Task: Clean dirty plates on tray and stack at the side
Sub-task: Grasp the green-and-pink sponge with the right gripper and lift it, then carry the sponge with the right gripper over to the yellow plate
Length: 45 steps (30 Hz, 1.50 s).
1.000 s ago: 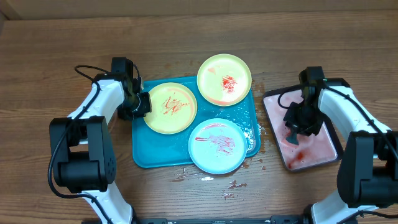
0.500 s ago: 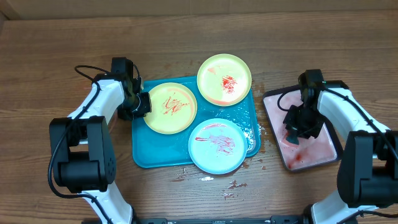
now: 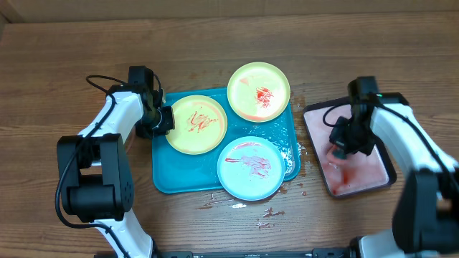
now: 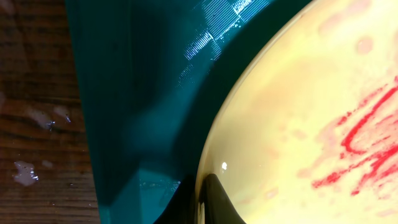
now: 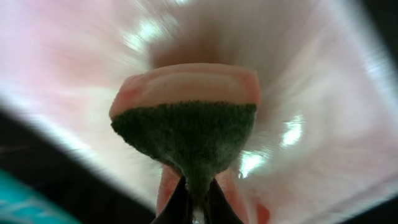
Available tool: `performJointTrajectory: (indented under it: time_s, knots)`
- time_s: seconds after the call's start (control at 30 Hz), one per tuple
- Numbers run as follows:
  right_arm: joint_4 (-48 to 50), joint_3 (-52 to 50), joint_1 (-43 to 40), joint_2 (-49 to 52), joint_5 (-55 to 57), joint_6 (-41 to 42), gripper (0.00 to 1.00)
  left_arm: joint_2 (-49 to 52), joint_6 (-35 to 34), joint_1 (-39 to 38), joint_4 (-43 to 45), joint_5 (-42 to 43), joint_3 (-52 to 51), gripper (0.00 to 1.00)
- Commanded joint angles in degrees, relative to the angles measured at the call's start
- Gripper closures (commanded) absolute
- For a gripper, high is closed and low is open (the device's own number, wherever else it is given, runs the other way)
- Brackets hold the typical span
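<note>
Right claw [image 5: 198,186]: clenched on the sponge [image 5: 186,118], where a second ago its jaws stood apart over the black-rimmed tray [image 3: 373,168] | you now hold the wiping tool, so cleaning can start | left claw [image 3: 163,120]: unchanged, pinching the rim of the yellow-green plate [image 3: 197,125] on the teal tray [image 3: 168,175] | no plate wiped yet.

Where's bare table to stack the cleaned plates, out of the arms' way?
Widest: the table strip beyond the tray and far yellow-green plate. Left of the tray is crowded: the left gripper pinches the left yellow-green plate. The gap to the black-rimmed tray is narrow and spotted. In front of the blue plate lies sauce splatter.
</note>
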Motion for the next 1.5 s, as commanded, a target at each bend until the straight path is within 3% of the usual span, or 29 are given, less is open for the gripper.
performJointTrajectory:
  time_s: [0.0, 0.2, 0.4, 1.47]
  knots:
    - [1.2, 3.0, 2.4, -11.4, 5.0, -0.4, 0.96, 2.0, -0.3, 0.2, -0.6, -2.3, -1.1, 0.96]
    - [0.5, 3.0, 8.5, -25.6, 21.1, -1.4, 0.96, 2.0, -0.6, 0.2, -0.6, -2.3, -1.1, 0.96]
    - [-3.1, 3.0, 11.2, -31.5, 35.8, 3.8, 0.96, 2.0, -0.6, 0.2, -0.7, -2.3, -1.1, 0.96]
    - [-3.0, 3.0, 11.2, -27.6, 39.0, 7.9, 0.96, 2.0, -0.6, 0.2, -1.5, -2.3, -1.1, 0.96]
